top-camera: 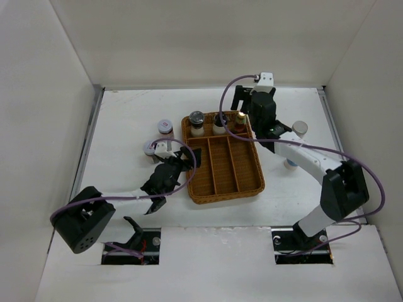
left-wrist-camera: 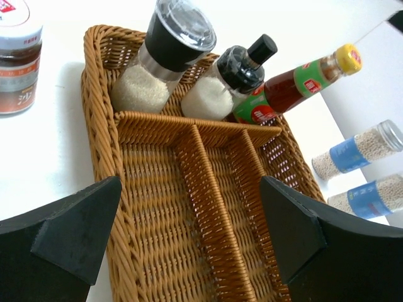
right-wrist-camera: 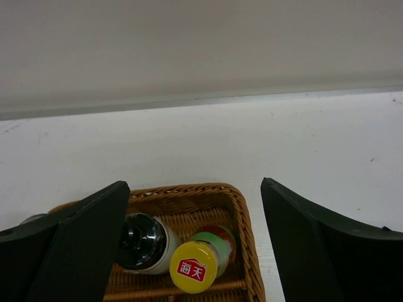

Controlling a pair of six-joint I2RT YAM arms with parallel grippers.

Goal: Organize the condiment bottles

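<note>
The grey-lidded shaker [top-camera: 196, 119], the black-capped bottle [top-camera: 219, 121] and the slim red-sauce bottle with a yellow cap [top-camera: 240, 119] stand in the back compartment of the wicker tray [top-camera: 252, 182]. Two short red-labelled jars [top-camera: 165, 128] [top-camera: 151, 148] stand on the table left of the tray. Two white-blue canisters [top-camera: 300, 129] [top-camera: 291, 163] stand to its right, one partly behind the right arm. My left gripper [top-camera: 182, 157] is open and empty at the tray's left rim. My right gripper [top-camera: 245, 112] is open and empty above the yellow cap [right-wrist-camera: 192, 267].
The tray's three long front compartments [left-wrist-camera: 157, 207] hold nothing. White walls enclose the table on the left, back and right. The right arm's forearm [top-camera: 308, 154] crosses the table right of the tray, close to the canisters [left-wrist-camera: 359, 151].
</note>
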